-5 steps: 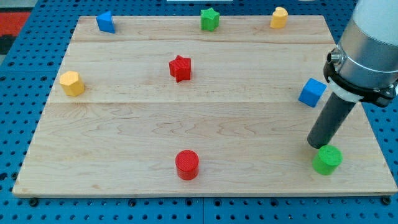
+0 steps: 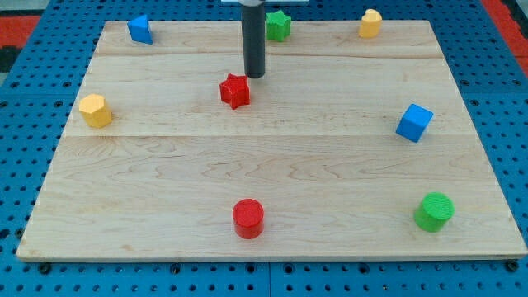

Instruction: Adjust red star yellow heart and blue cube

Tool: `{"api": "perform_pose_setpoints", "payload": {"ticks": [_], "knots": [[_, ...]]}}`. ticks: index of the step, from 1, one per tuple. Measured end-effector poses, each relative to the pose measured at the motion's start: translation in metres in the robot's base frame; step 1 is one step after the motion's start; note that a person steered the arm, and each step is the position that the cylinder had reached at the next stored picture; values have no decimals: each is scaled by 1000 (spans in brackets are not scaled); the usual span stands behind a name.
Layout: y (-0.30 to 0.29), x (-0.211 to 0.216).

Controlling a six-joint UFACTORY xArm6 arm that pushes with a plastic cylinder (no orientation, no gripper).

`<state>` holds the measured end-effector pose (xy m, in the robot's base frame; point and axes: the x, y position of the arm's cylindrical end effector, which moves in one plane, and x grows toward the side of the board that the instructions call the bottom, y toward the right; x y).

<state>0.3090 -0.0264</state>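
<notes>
Rod upright from view's top | my tip (image 2: 255,76) just beside red star (image 2: 235,91) | no hand fitted, nothing held

A: What lies around the edges?

B: A pale wooden tabletop (image 2: 272,165) made of joined planks, its grain running from the view's left to the view's right, fills most of the view.

A: And under it?

B: A blue pegboard (image 2: 25,82) dotted with holes (it shows on every side). A red patch (image 2: 18,31) sits at the upper left corner, another (image 2: 507,12) at the upper right. The light is even, the shadows soft.
</notes>
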Motion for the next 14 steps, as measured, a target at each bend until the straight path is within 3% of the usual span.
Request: {"api": "perform_pose_setpoints", "payload": {"ticks": [4, 5, 7, 8, 11, 12, 14], "knots": [[-53, 185], [-126, 215], [-172, 234], [-142, 195], [135, -52], [150, -95], [148, -116]]}}
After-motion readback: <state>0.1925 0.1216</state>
